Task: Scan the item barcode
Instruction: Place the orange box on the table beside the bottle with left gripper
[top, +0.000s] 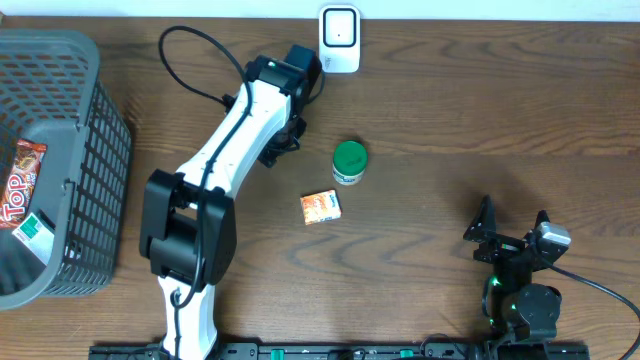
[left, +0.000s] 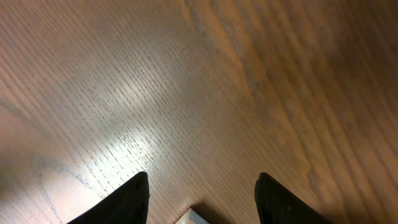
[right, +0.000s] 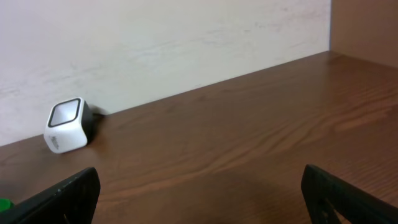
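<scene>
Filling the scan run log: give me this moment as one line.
left gripper: over table near scanner, white corner between fingers, grip unclear | right gripper: open, empty | green-lidded jar, orange box: on table, untouched

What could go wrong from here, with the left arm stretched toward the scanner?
1. Only a white corner shows between the fingers of the left hand; if that is the item, the hold looks shallow and it might slip.
2. The left arm reaches close to the scanner; a swing could bump it askew.
3. The green-lidded jar and orange box lie beside the arm and could be knocked on the way back.
</scene>
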